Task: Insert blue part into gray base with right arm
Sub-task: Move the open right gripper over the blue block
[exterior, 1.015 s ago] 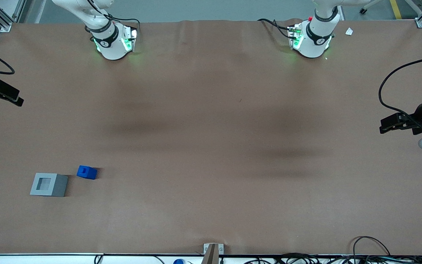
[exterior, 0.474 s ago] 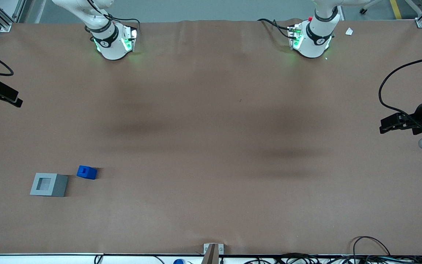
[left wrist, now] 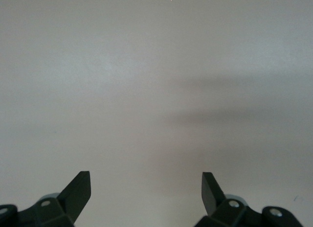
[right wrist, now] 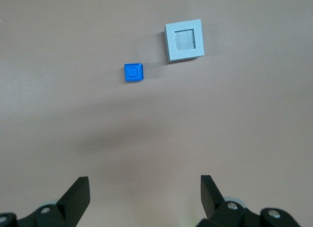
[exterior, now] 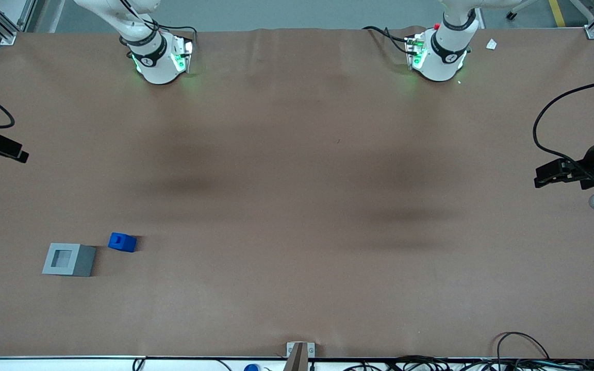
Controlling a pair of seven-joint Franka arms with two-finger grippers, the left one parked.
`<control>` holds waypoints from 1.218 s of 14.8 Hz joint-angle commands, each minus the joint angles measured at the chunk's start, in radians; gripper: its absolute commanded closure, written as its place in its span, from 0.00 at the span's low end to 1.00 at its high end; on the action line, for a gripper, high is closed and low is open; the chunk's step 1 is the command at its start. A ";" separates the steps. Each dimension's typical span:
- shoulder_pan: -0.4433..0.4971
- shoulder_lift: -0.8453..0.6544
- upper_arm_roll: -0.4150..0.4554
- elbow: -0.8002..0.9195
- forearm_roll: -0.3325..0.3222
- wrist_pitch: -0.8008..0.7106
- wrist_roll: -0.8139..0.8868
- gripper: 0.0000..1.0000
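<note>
At the working arm's end of the bench (exterior: pixel 297 206), the end effector (exterior: pixel 11 150) hangs above the brown surface at its very edge, only its black tip showing in the front view, well apart from the task's things and farther from the front camera than they are. The front view does not reveal how its fingers stand; the right wrist view does, showing the two black fingertips (right wrist: pixel 80 190) spread wide with nothing between them. Next along in the front view comes the gray base (exterior: pixel 68 259), square recess facing up, resting flat on the bench near the edge closest to the camera. Just beside it, toward the parked arm's end and slightly farther from the camera, sits the blue part (exterior: pixel 122 241), apart from the base with a narrow strip of bare bench between them. The right wrist view looks straight down on both, showing the recess in the gray base (right wrist: pixel 184 40) unfilled and a round mark on the blue part (right wrist: pixel 134 72) that the front view shows only as a dark notch. From the blue part onward toward the parked arm's end the brown surface runs wide and open.
</note>
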 commanded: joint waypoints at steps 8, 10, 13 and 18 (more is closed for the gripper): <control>0.006 0.176 0.011 0.001 0.020 0.183 0.019 0.00; 0.009 0.219 0.011 -0.001 0.022 0.223 0.020 0.00; 0.006 0.299 0.011 -0.001 0.022 0.309 0.028 0.00; 0.008 0.406 0.011 -0.001 0.024 0.432 0.072 0.00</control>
